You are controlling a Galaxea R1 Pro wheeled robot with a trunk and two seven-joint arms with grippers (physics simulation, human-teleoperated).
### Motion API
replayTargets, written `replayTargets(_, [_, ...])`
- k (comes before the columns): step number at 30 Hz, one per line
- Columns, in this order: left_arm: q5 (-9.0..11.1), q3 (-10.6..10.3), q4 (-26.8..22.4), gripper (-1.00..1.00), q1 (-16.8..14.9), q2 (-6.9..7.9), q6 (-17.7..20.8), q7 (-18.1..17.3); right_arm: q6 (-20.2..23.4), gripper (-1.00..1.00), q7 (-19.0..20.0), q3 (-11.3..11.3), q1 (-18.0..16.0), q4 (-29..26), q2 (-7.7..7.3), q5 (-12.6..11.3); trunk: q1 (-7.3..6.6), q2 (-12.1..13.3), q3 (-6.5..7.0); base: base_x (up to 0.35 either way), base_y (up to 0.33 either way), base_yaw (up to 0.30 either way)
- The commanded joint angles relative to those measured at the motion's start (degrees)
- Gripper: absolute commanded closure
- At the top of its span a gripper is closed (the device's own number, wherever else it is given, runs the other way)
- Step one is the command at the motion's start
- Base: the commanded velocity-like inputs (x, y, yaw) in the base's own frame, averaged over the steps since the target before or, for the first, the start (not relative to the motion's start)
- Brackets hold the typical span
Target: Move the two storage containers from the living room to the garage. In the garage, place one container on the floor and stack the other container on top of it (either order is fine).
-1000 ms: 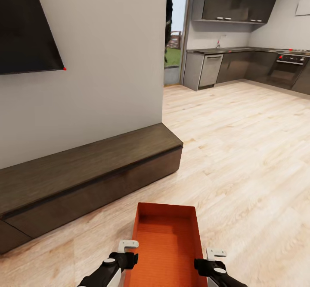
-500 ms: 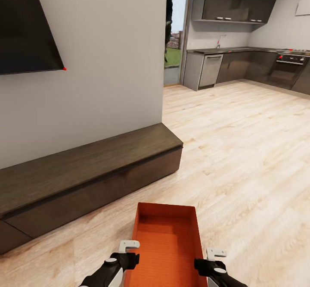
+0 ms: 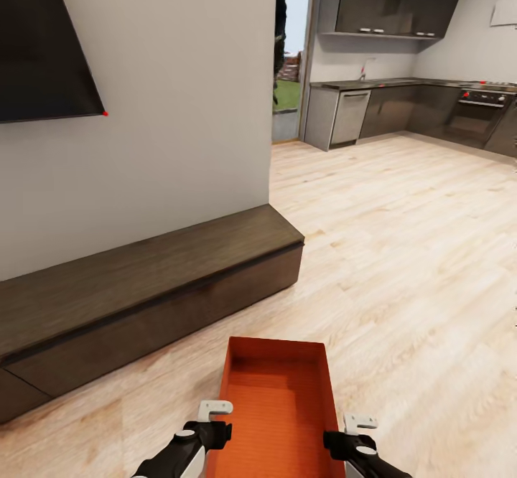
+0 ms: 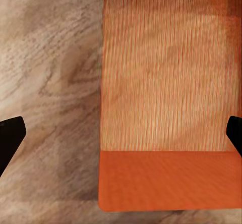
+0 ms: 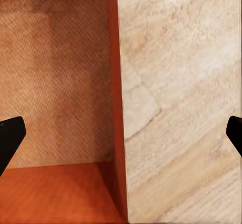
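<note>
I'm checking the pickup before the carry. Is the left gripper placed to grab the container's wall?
Probably yes: the left gripper is open, its fingers straddling the long wall of the storage container.

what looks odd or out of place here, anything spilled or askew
Nothing spilled or damaged. The one oddity is an orange-red storage container sitting on the light wood floor in open walkway beside the dark bench, empty and upright. The left claw and right claw flank its long walls, both open.
</note>
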Motion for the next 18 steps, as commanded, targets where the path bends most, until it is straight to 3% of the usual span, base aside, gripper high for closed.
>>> replayTargets(1, [-0.2,0.0,-0.1,-1.0,0.0,0.02,0.3,0.2,-0.2,-1.0,-1.0,0.4,0.0,0.0,0.09,-0.6,-0.01,0.0,-0.03,0.0,0.0,-0.162])
replayTargets(9, [-0.2,-0.1,-0.1,-1.0,0.0,0.08,0.3,0.2,-0.2,-1.0,-4.8,0.3,0.0,0.0,0.27,-0.8,-0.01,0.0,0.02,0.0,0.0,-0.221])
replayTargets(18, [-0.1,-0.1,0.0,-1.0,0.0,0.19,0.3,0.1,-0.3,-1.0,-4.6,0.9,0.0,0.0,-0.19,-0.4,-0.01,0.0,0.03,0.0,0.0,-0.043])
